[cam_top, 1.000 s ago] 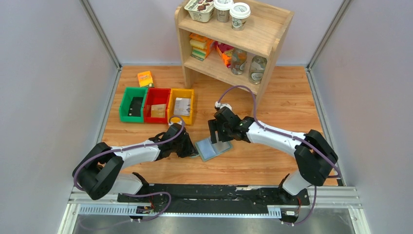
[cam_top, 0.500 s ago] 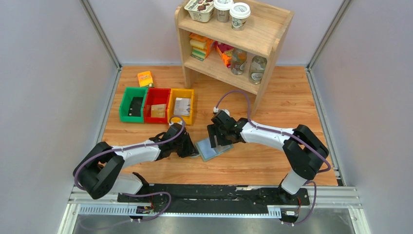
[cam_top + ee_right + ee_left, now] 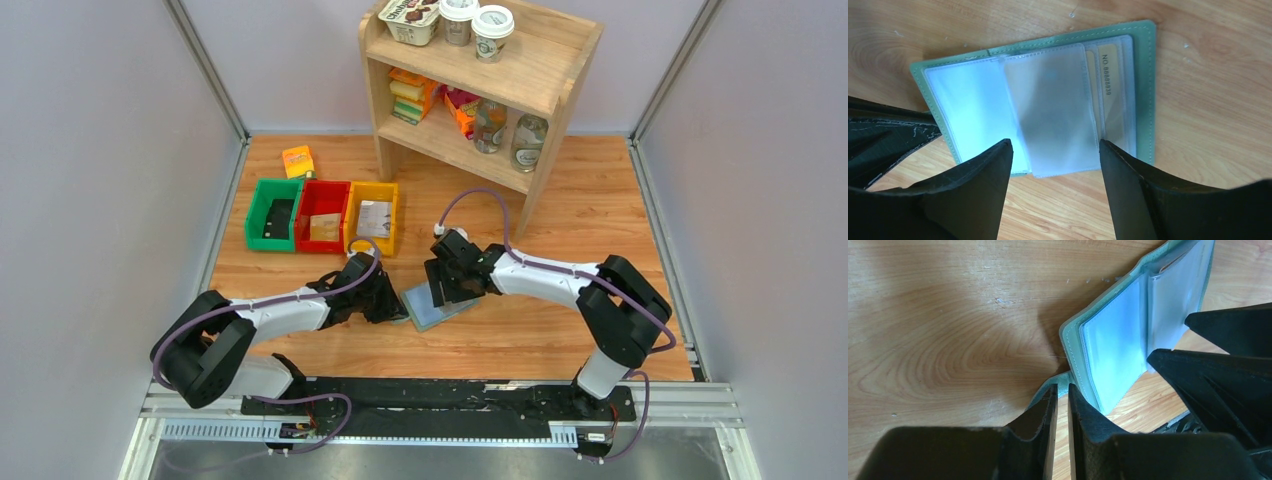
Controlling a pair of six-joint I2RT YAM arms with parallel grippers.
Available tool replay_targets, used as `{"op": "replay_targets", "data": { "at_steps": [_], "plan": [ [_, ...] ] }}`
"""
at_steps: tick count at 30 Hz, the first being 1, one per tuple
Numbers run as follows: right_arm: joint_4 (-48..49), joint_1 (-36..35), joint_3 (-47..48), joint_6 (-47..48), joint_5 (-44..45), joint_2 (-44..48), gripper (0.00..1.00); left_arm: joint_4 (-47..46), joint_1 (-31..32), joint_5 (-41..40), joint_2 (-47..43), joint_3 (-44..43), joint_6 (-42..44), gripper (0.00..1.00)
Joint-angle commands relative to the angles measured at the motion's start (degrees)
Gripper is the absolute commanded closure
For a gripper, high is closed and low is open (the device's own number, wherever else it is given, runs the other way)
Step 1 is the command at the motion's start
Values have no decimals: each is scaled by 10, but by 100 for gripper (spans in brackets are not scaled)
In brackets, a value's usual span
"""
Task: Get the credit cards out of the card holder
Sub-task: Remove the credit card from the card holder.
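The sage-green card holder (image 3: 437, 307) lies open on the wooden table, its blue-grey clear pockets facing up (image 3: 1053, 115). A tan card (image 3: 1113, 90) printed "NO 8888839" sits in its right-hand pocket. My left gripper (image 3: 399, 306) is low at the holder's left edge, and its jaws are shut on the small green side tab (image 3: 1060, 386). My right gripper (image 3: 446, 284) hovers just above the holder's far side with its jaws part open and empty (image 3: 1054, 144). Its black fingers (image 3: 1218, 370) show in the left wrist view beside the holder (image 3: 1113, 350).
Green (image 3: 273, 213), red (image 3: 322, 213) and yellow (image 3: 373, 216) bins stand at the back left, each holding flat items. An orange packet (image 3: 298, 160) lies behind them. A wooden shelf (image 3: 470, 90) with cups, jars and packets stands at the back centre.
My right gripper has moved down and slightly nearer, settling over the open card holder. The left gripper and the holder have stayed put.
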State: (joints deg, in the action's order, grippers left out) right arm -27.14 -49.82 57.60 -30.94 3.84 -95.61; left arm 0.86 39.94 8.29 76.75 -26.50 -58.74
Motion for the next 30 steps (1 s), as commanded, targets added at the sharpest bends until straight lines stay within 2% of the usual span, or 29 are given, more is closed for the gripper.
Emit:
{"op": "replay_targets", "data": {
  "at_steps": [1, 11, 21, 25, 30],
  "plan": [
    [10, -13, 10, 2, -49, -22, 32, 12, 6, 2, 26, 15, 0, 79],
    [51, -16, 11, 10, -111, 10, 39, 6, 7, 3, 30, 16, -1, 79],
    [110, -19, 12, 22, -229, 23, 33, 15, 7, -9, 11, 23, -8, 80],
    [128, -20, 12, 14, -253, 6, 33, 40, 6, -35, -32, 33, -17, 79],
    [116, 4, 3, 29, -208, 47, 34, 110, 6, -81, -149, 36, -16, 71]
  ]
}}
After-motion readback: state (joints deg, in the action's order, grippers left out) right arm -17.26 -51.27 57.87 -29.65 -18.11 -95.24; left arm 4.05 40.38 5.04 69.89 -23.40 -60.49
